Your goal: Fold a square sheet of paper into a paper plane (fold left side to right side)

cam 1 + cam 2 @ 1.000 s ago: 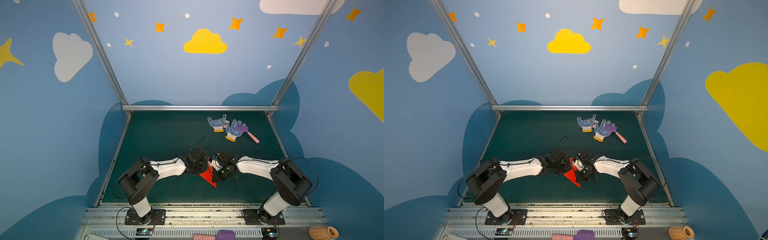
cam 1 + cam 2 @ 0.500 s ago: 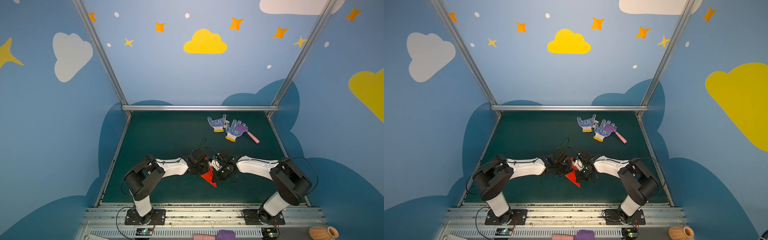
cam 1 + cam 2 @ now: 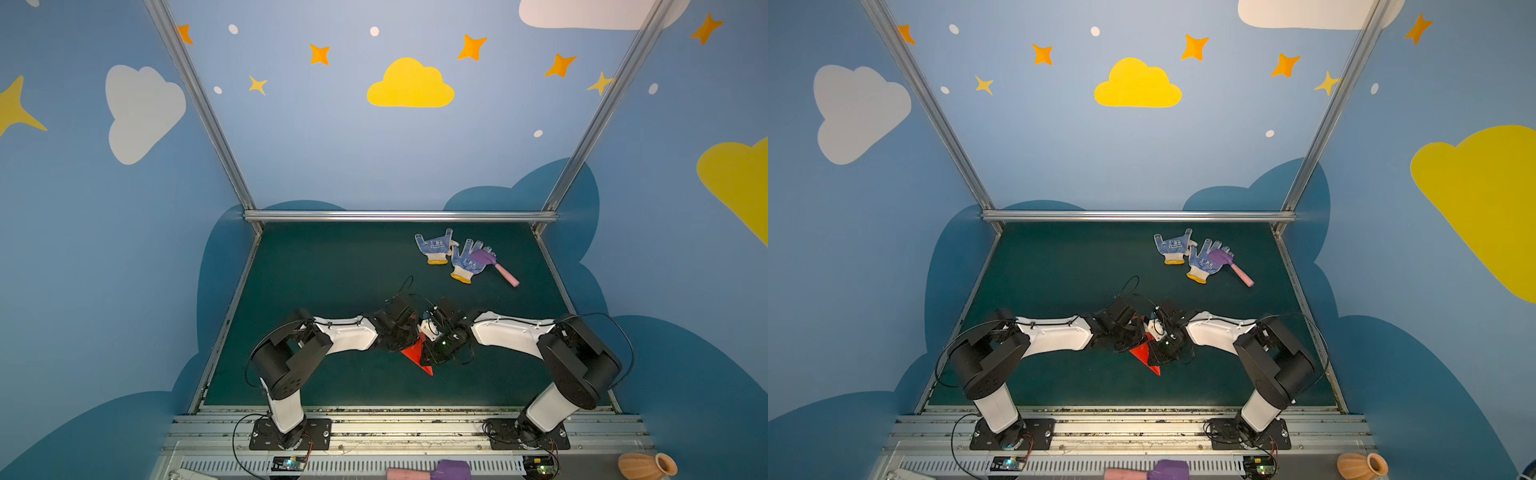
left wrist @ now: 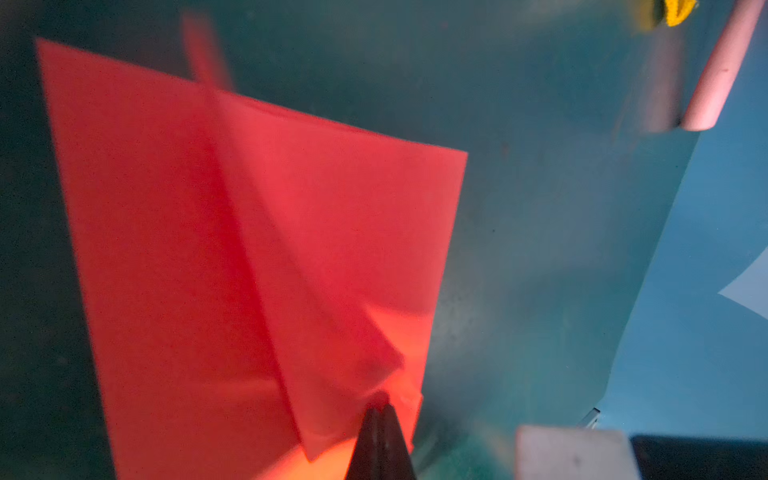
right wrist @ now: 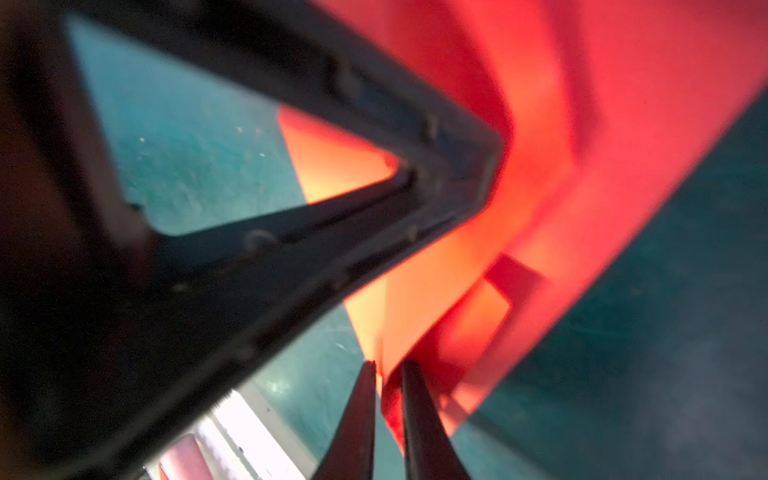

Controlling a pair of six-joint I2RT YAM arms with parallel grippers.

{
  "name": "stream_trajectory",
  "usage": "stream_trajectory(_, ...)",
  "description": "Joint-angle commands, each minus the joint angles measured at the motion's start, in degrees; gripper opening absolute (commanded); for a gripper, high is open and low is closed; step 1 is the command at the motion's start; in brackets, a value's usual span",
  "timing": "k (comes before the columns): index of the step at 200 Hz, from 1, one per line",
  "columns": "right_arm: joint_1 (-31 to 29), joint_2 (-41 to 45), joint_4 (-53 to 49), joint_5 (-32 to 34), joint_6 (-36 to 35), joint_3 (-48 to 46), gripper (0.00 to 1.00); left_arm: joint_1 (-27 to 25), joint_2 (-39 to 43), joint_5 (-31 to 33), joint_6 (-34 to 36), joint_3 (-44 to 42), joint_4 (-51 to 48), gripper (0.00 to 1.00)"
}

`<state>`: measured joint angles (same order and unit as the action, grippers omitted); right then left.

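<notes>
The square sheet of paper [image 3: 415, 353], bright red and folded into layers with a point toward the front, is held just above the green table at front middle, also in a top view [image 3: 1144, 353]. My left gripper [image 4: 380, 405] is shut on one edge of the paper [image 4: 249, 249]. My right gripper [image 5: 388, 365] meets it from the right, its fingers a narrow gap apart with a paper edge [image 5: 582, 124] between them. The left gripper's black finger frame [image 5: 332, 187] crosses the right wrist view. In both top views the gripper bodies hide most of the sheet.
Two blue-dotted white gloves [image 3: 434, 249] [image 3: 467, 262] lie at the back right with a purple-and-pink toy shovel [image 3: 496, 266] on one. A clay vase [image 3: 646, 465] and another shovel [image 3: 432, 471] sit beyond the front rail. Metal rails [image 3: 399, 216] edge the table.
The left arm's elbow has swung a little to the right. The red paper and both grippers have stayed almost in place. The right gripper's fingers have parted slightly.
</notes>
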<state>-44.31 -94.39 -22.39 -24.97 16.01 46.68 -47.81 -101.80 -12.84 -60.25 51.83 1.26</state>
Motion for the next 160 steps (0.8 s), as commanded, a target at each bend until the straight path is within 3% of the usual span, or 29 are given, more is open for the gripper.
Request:
stream_trajectory(1, -1.56, -3.11, -0.62, 0.9, -0.54, -1.78, 0.2, -0.13, -0.77, 2.88, -0.13, -0.42, -1.65, 0.04)
stream_trajectory(67, -1.56, 1.09, -3.25, 0.94, -0.15, -0.49, 0.23, -0.18, -0.59, 4.22, -0.05, -0.79, -3.01, 0.04)
stream_trajectory(131, -1.48, 1.01, -5.91, 5.76, 0.16, -0.02, 0.16, -0.16, -0.28, 4.14, 0.22, -0.79, -3.1, 0.04)
stream_trajectory(160, -1.4, 0.7, -5.54, 6.03, 0.25, -0.26, 0.07, -0.18, -0.07, 4.14, 0.31, -0.78, -3.19, 0.04)
